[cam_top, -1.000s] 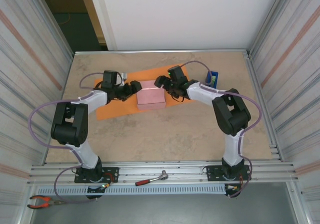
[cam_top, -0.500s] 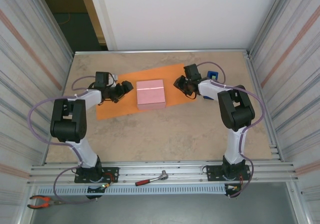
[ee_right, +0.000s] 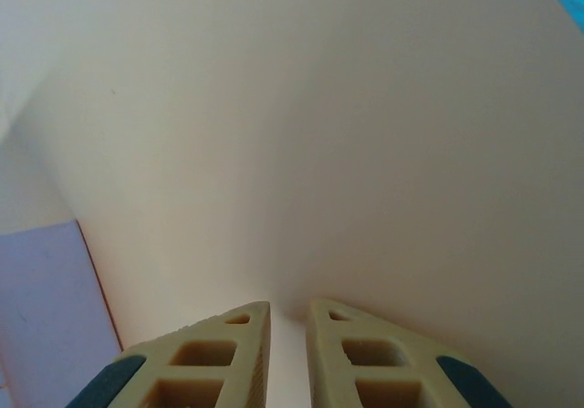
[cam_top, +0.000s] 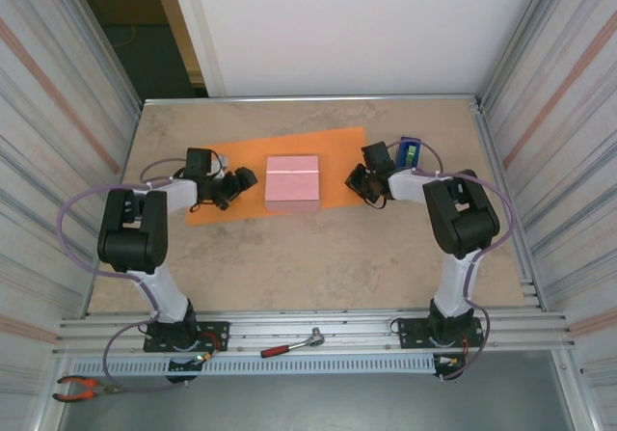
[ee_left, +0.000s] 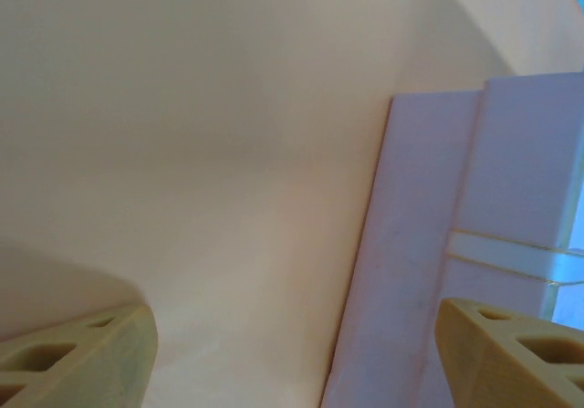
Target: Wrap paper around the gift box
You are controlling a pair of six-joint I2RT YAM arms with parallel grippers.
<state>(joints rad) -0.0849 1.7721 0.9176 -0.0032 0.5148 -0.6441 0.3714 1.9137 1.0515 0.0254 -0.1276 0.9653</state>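
Between ribbed walls (cam_top: 58, 113), paper (cam_top: 333, 161) on tabletop (cam_top: 337, 257)

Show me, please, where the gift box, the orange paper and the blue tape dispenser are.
gift box (cam_top: 292, 181), top view, middle of its pink top.
paper (cam_top: 335, 156), top view, bare orange area right of the box.
tape dispenser (cam_top: 409, 151), top view, its blue body.

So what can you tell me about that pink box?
The flat, squarish pale pink box looks like smooth card. It lies flat near the middle of the large bright orange paper sheet, and the paper is the only thing touching it. A faint line crosses its top near the far edge. It looks closed and is not yet wrapped. The left claw and right claw sit on either side, apart from it.
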